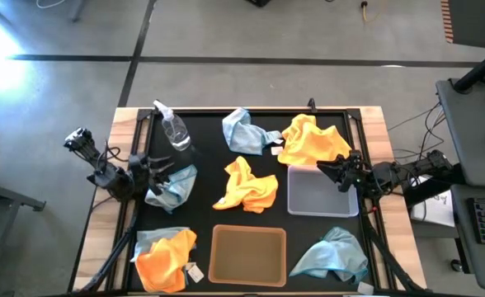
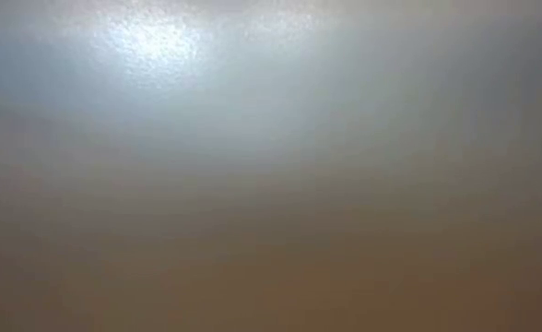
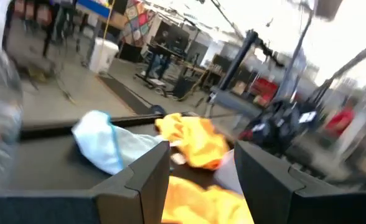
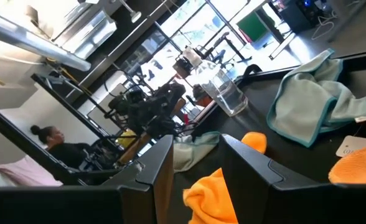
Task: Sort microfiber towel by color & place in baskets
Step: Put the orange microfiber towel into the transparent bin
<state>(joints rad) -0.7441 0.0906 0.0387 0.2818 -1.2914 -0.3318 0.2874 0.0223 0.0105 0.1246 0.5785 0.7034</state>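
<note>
Several towels lie loose on the black mat. The orange ones are at the far right (image 1: 313,140), in the middle (image 1: 247,186) and at the near left (image 1: 164,260). The pale blue ones are at the far middle (image 1: 247,130), at the left (image 1: 175,186), at the near right (image 1: 333,256) and under the near left orange one. The grey basket (image 1: 308,205) and the tan basket (image 1: 247,254) both hold no cloth. My left gripper (image 1: 162,171) (image 3: 201,152) is open beside the left blue towel. My right gripper (image 1: 323,169) (image 4: 198,143) is open over the grey basket's far edge. The low view shows only blur.
A clear spray bottle (image 1: 175,130) (image 4: 223,93) stands at the far left of the mat, just beyond my left gripper. A raised black frame edges the mat (image 1: 226,111). White tags lie by some cloths (image 1: 195,272). A person (image 4: 46,140) is in the room beyond.
</note>
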